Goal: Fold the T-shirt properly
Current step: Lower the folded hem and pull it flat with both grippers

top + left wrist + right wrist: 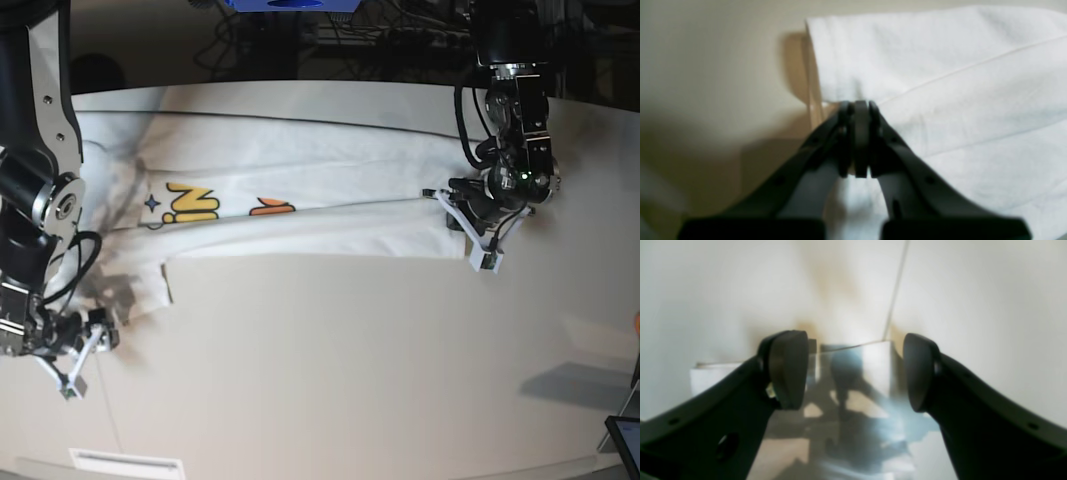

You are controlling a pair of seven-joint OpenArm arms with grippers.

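Note:
The white T-shirt (300, 160) lies spread across the far half of the table, with a strip folded over its print so that only yellow and orange letters show. In the base view my left gripper (462, 228) sits at the shirt's right end. The left wrist view shows it (860, 108) shut, pinching the edge of the white fabric (940, 66). My right gripper (80, 362) is low over the table at the near left, just off the shirt's lower left corner. It (853, 373) stands open with nothing between its fingers.
The beige table (350, 380) runs toward the near edge, with a thin seam (897, 290) across it. A white strip (125, 462) lies at the front edge. A blue object (290, 5) and cables sit beyond the far edge. A dark screen corner (625, 440) shows at the lower right.

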